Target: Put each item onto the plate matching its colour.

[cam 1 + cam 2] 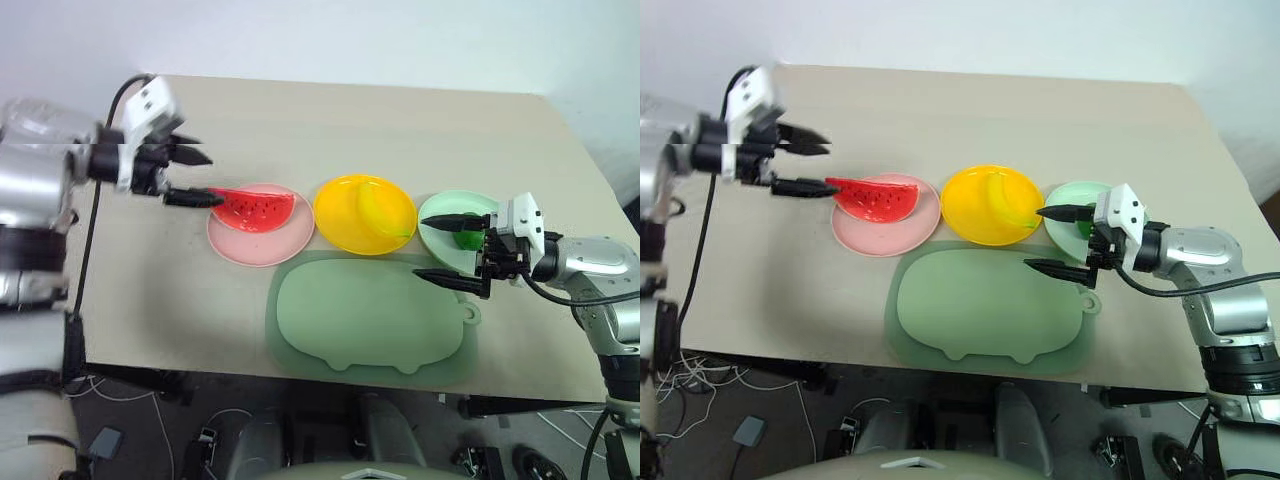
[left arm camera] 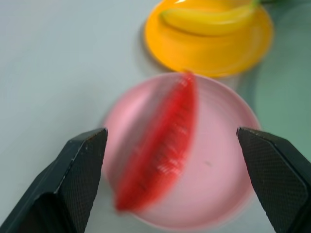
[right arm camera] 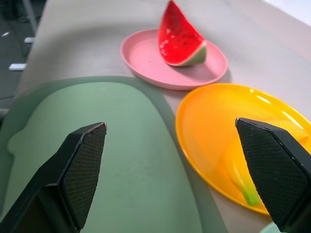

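- Left gripper (image 1: 188, 175): upper left of the frame, jaws spread wide, holding nothing; lower finger tip close to the tip of the watermelon slice (image 1: 254, 207), contact not clear.
- Right gripper (image 1: 447, 246): right of frame, jaws wide, empty, beside the mint green plate (image 1: 437, 232).
- Watermelon slice: resting on the pink plate (image 1: 258, 244), left of centre.
- Banana (image 1: 380, 212): on the yellow plate (image 1: 338, 215), centre.
- Dark-green fruit (image 1: 467, 238): on the mint green plate, partly behind the right gripper.
- Pig-shaped mat (image 1: 368, 318): lower centre, bare.
- Step in hand, as judged: clearing the hands away; lift each straight off so no finger nudges a fruit or plate rim.
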Tool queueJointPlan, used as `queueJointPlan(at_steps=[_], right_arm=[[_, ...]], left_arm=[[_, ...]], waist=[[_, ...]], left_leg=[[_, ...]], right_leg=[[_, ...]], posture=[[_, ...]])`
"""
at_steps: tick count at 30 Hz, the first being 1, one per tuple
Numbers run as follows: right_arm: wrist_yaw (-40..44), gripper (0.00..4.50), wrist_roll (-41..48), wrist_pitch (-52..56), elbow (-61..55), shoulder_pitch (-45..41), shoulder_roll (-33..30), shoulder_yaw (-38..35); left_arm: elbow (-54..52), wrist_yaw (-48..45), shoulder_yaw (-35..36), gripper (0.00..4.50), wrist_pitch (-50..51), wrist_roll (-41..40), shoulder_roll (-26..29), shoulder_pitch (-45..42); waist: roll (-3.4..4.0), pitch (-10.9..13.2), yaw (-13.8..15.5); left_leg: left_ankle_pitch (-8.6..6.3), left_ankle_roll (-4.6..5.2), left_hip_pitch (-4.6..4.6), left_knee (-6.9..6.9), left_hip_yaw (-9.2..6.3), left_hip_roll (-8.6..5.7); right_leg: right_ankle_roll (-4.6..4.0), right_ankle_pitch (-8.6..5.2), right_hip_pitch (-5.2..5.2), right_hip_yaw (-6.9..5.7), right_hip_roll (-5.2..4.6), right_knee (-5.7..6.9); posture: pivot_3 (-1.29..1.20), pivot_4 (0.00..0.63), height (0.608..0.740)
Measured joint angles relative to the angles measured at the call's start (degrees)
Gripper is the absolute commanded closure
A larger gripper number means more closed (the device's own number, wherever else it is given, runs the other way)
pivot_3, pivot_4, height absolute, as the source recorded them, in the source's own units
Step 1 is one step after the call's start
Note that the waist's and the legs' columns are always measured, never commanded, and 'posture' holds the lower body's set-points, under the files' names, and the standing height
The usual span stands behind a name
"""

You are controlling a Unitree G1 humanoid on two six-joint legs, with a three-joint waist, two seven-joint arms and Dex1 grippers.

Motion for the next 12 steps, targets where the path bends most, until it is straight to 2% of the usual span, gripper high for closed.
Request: queueJointPlan(at_steps=[4, 6, 12], right_arm=[[-1.3, 0.00, 0.2, 0.0, 0.1, 3.0, -0.5, -3.3], [-1.7, 0.00, 0.4, 0.3, 0.3, 5.6, -1.7, -6.0], [-1.6, 0.00, 1.3, 0.4, -0.4, 13.5, -3.6, -14.6]], left_arm=[[-8.6, 4.8, 14.4, 0.03, -2.9, -6.4, -0.7, 17.2], [-9.3, 7.2, 19.6, 0.03, -4.3, -8.4, -2.1, 24.2], [-8.5, 8.6, 29.5, 0.03, -5.3, -15.4, -4.7, 39.4]], waist=[[0.04, 0.0, 0.5], [0.06, 0.0, 0.9], [0.05, 0.0, 1.4]], left_leg=[[-0.04, 0.07, 0.08, 0.06, -0.01, -0.04], [-0.10, 0.18, 0.11, 0.06, -0.01, -0.05], [-0.16, 0.26, 0.16, 0.03, -0.03, -0.05]], right_leg=[[0.00, 0.00, 0.21, 0.00, -0.06, -0.21], [0.00, 0.00, 0.28, -0.01, -0.08, -0.23], [-0.01, 0.00, 0.32, -0.06, -0.07, -0.26]], posture=[[0.00, 0.150, 0.739], [0.00, 0.150, 0.739], [0.00, 0.150, 0.739]])
